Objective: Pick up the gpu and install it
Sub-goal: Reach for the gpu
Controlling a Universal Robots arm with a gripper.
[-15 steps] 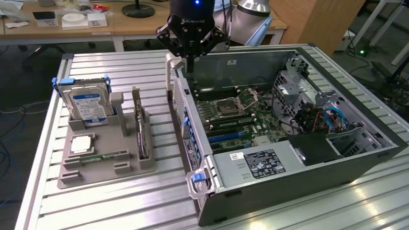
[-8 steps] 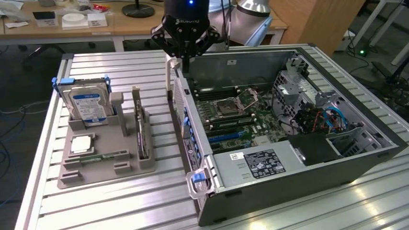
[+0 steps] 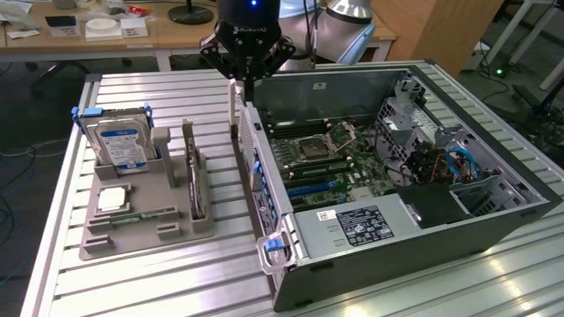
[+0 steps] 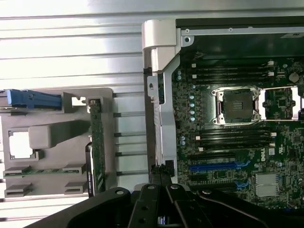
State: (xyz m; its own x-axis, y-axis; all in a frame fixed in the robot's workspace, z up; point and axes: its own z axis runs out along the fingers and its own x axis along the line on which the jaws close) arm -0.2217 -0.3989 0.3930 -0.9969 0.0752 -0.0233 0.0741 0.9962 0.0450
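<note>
The gpu (image 3: pixel 193 185) stands on edge in a slot of the grey holder (image 3: pixel 141 241), a dark board with a pale bracket at its far end. The wrist view shows the gpu (image 4: pixel 97 142) edge-on as a thin green strip in the holder (image 4: pixel 52 135). My gripper (image 3: pixel 247 80) hangs high over the open computer case (image 3: pixel 352 99), at its wall nearest the holder. That puts it to the exterior view's right of the gpu and apart from it. The gripper (image 4: pixel 161 181) is shut, with nothing seen between its fingers.
The holder also carries a hard drive (image 3: pixel 119 145), a processor chip (image 3: pixel 113 198) and a memory stick (image 3: pixel 132 216). Inside the case lies the motherboard (image 3: pixel 335 158) with a blue slot (image 3: pixel 308 188). A pale upright strip (image 3: pixel 234 109) stands just under the gripper beside the case wall.
</note>
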